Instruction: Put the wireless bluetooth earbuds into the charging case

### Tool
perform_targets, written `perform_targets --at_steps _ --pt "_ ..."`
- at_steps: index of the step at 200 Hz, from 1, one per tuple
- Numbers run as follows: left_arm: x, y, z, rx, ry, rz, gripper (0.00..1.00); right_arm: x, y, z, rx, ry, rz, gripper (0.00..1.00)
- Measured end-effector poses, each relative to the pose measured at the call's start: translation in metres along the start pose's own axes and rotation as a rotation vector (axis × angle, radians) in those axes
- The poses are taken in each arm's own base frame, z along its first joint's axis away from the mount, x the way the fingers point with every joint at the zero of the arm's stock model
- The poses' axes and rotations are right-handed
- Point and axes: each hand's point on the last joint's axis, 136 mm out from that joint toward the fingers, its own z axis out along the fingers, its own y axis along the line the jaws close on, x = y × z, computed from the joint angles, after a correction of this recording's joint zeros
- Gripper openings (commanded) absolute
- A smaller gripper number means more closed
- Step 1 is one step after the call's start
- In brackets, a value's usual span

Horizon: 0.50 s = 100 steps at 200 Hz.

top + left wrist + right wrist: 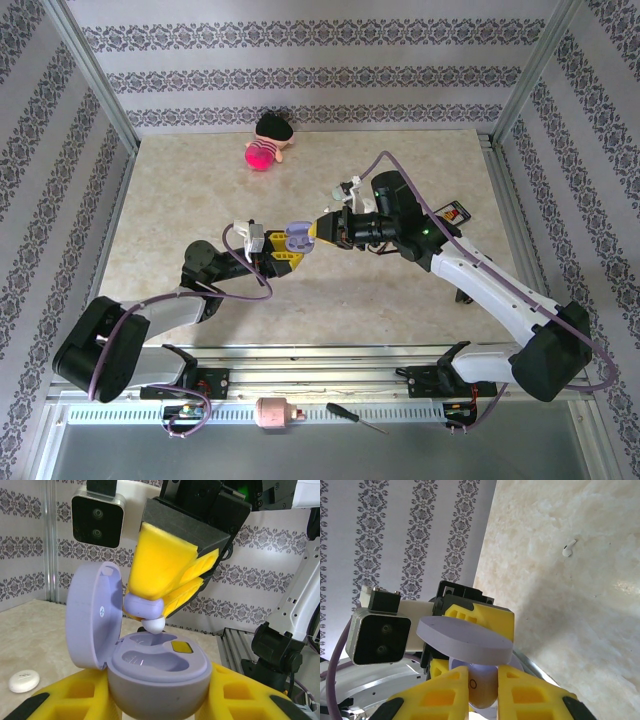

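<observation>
The lavender charging case (157,677) is held up off the table with its lid (92,615) swung open to the back. My left gripper (157,700) is shut on the case's base, one yellow finger on each side. Both earbud wells (150,660) show and look unfilled. My right gripper (159,607) is shut on a lavender earbud (142,607); its white tip (154,625) hangs just over the rear well. In the right wrist view the earbud (490,692) sits between the fingers of that gripper (483,680), under the lid (465,640). The two grippers meet mid-table (300,240).
One white earbud (568,548) lies loose on the marble tabletop. A small white oval case (24,681) rests on the table behind and to the right of the held case. A pink doll (265,148) lies at the back, a red-and-black card (455,213) at the right, a screwdriver (355,417) on the front rail.
</observation>
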Motion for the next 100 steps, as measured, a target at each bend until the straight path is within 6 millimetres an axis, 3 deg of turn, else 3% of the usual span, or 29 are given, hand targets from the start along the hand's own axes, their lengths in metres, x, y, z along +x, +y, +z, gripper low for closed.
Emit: perform_targets --at_steps 100 --pt "-0.0014 -0.0016 0.0004 -0.007 0.002 -0.003 0.23 0.0096 0.0027 0.0047 -0.001 0.028 -0.053 0.17"
